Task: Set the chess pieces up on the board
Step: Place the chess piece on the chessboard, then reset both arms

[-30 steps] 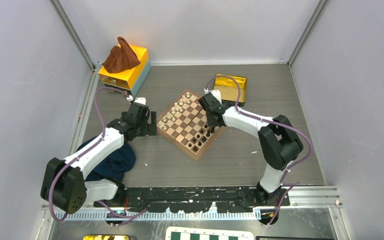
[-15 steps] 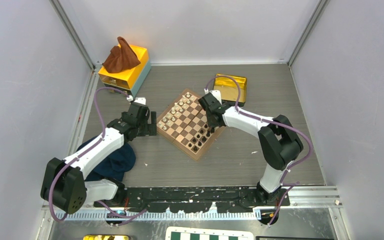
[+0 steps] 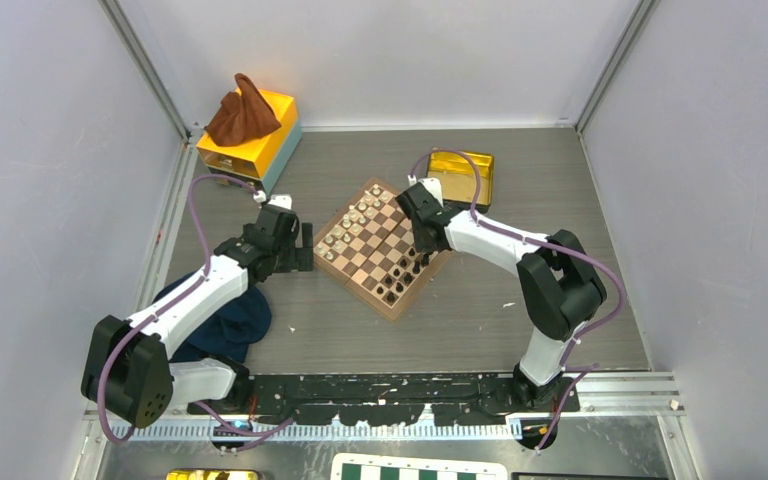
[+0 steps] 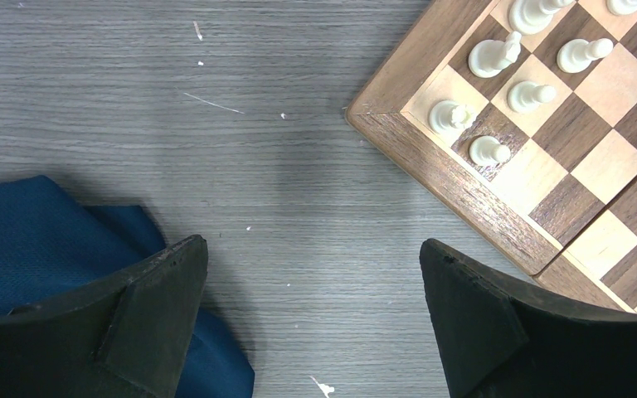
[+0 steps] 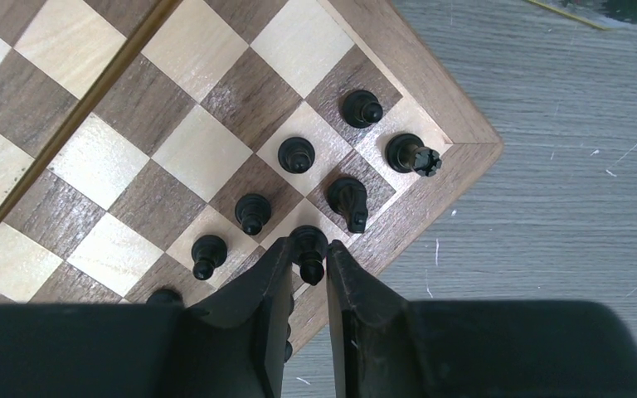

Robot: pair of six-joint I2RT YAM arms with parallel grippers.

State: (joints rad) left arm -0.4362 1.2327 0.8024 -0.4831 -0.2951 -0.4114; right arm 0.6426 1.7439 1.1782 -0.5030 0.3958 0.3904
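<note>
My right pincer (image 5: 308, 251) pinches a black piece (image 5: 308, 241) close beside its neighbour (image 5: 348, 201), so a crooked release could topple both.

Left arm (image 3: 188, 300): white shell links, black joint housings, a bulky black block at the lower left of the frame.
Right arm (image 3: 490, 240): same white links and black joints.
Purple cables (image 3: 194, 215): one thin loop running along each arm.
Mounting rail (image 3: 380, 386): black, across the bottom of the frame.
Left hand (image 4: 311, 249): two broad matte black fingers, wedge-shaped, with worn pale edges.
Right hand (image 5: 308, 253): black fingers tapering to narrow tips, lightly speckled.
</note>
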